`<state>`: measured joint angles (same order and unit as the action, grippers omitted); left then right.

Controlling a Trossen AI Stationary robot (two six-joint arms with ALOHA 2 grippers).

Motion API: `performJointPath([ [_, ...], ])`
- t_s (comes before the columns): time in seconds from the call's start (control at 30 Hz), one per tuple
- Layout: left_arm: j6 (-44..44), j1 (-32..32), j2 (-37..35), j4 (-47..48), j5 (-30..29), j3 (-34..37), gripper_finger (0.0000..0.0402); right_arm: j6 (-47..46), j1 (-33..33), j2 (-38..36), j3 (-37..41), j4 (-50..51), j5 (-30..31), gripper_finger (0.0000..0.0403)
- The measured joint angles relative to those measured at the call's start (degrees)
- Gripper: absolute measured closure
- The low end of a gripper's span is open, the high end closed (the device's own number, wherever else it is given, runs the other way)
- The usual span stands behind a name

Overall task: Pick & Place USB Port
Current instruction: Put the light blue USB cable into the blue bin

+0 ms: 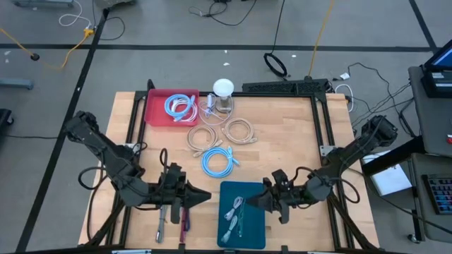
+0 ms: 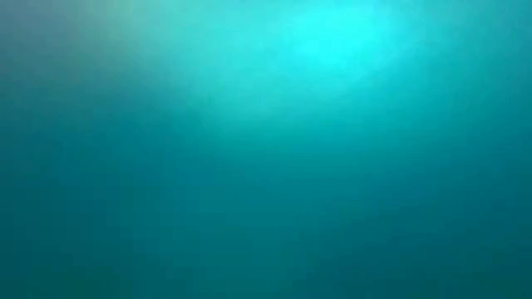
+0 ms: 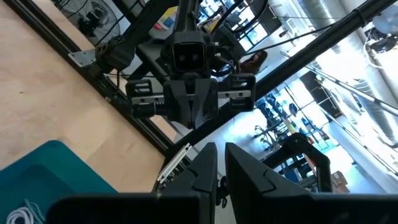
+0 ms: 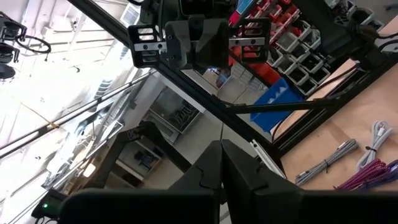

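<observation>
Two white cables (image 1: 233, 215) lie in a teal tray (image 1: 227, 190) at the table's near middle. My left gripper (image 1: 205, 196) hovers level just left of the tray and points right. Its fingers (image 3: 219, 155) stand almost together with a thin slit and nothing seen between them. My right gripper (image 1: 256, 202) hovers over the tray's right side, points left at the other one, and is shut (image 4: 221, 152) on nothing. The low view shows only a teal haze.
A blue cable coil (image 1: 217, 161) lies mid-table, with two beige coils (image 1: 203, 136) (image 1: 239, 130) beyond it. At the far left, a red tray (image 1: 157, 113) holds another blue coil (image 1: 180, 107), next to a white-topped cup (image 1: 223, 90). Grey (image 1: 162, 224) and purple (image 1: 185, 220) cables lie near left.
</observation>
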<state>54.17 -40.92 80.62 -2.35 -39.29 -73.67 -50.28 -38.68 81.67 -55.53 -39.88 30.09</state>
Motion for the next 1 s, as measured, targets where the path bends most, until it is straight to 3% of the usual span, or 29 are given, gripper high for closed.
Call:
performJointPath([
  [0.33,1.4,0.5,0.0,1.3,1.3,0.0,0.0371,0.4,0.1,0.0,0.0,1.2,-0.1,0.0403],
  [0.6,13.8,3.1,5.6,15.7,21.1,0.1,0.0371,0.0,0.7,0.0,0.0,11.2,-0.1,0.0403],
  [0.77,16.1,4.9,14.0,15.6,34.3,0.0,0.0371,-0.6,1.2,0.0,0.0,16.7,0.1,0.0403],
  [0.9,15.4,6.7,21.9,18.1,41.3,-5.5,0.0371,-3.7,1.2,0.0,0.0,22.5,2.0,0.0403],
  [1.0,11.9,8.2,27.8,24.3,43.7,-14.2,0.0371,-7.3,1.2,-0.4,0.0,29.8,3.5,0.0403],
])
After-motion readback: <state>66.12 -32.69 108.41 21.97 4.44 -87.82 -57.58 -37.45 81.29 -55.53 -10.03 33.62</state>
